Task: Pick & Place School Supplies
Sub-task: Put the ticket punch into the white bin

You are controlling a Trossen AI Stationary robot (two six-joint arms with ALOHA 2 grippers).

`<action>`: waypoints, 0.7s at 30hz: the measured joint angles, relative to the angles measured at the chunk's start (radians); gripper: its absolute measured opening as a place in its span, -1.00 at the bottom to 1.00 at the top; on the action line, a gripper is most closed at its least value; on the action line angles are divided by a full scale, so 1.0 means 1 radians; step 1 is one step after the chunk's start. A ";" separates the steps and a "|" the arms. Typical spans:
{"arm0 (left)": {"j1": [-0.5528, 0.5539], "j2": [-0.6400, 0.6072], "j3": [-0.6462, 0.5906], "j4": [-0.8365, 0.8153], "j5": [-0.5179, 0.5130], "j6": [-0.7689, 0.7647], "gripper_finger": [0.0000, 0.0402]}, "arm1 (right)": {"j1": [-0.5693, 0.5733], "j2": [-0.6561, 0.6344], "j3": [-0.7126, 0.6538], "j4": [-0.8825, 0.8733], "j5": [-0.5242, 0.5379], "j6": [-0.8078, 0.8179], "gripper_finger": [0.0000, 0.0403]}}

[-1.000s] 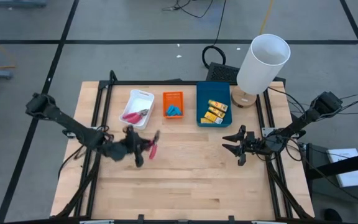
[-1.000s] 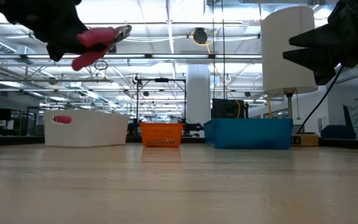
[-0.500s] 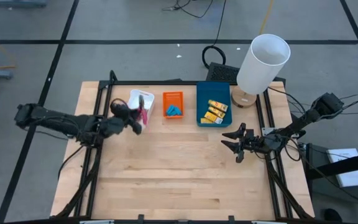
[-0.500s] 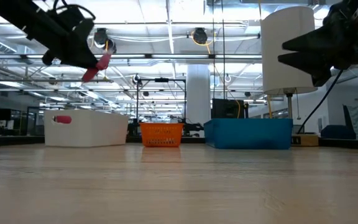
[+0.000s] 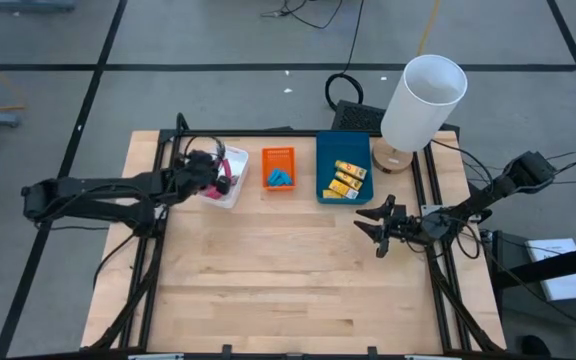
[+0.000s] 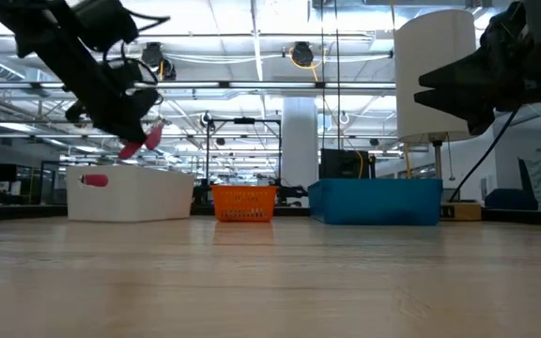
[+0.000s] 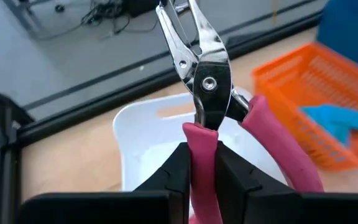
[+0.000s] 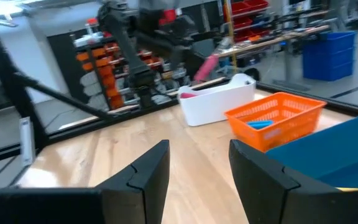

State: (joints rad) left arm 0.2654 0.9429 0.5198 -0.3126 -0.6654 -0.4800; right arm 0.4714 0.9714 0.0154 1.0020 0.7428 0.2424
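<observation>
Pink-handled pliers [image 7: 207, 93] hang above the white tray [image 7: 135, 140], with my left gripper [image 7: 201, 155] shut on them. In the high view this gripper [image 5: 208, 172] is over the white tray's [image 5: 230, 155] near left part. The orange basket [image 5: 278, 167] holds light-blue pieces [image 5: 281, 179]. Yellow packets [image 5: 346, 179] lie in the blue tray [image 5: 326, 165]. My right gripper [image 5: 376, 222] stands open over the table's right side, with nothing between its fingers. My left gripper pinches one pink handle [image 7: 201, 134] of the pliers between its two fingers, which lie along it. The metal jaws [image 7: 191, 43] point away from the gripper, and the second handle [image 7: 272, 137] sticks out free to one side. The pliers are lifted clear of the tray.
A tall white lamp [image 5: 423, 100] stands at the table's far right corner beside the blue tray. The three containers stand in a row along the far edge. Bare wooden tabletop [image 5: 288, 280] fills the middle and near side.
My left gripper has swung from the table's middle left toward the far edge with the pliers, turning as it went, and now hangs over the white tray. The pliers have stayed in its hold throughout.
</observation>
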 joint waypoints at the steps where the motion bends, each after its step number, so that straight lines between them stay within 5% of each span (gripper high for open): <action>1: 0.013 0.018 0.000 -0.001 0.003 -0.001 -0.78 | -0.003 0.000 0.000 0.000 -0.016 0.001 -0.22; 21: 0.109 0.315 0.002 0.041 0.101 -0.040 -0.76 | -0.008 0.000 0.000 0.002 -0.065 0.008 -0.22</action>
State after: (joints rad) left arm 0.3740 1.2575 0.5217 -0.2716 -0.5643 -0.5197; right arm 0.4633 0.9714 0.0154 1.0039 0.6778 0.2501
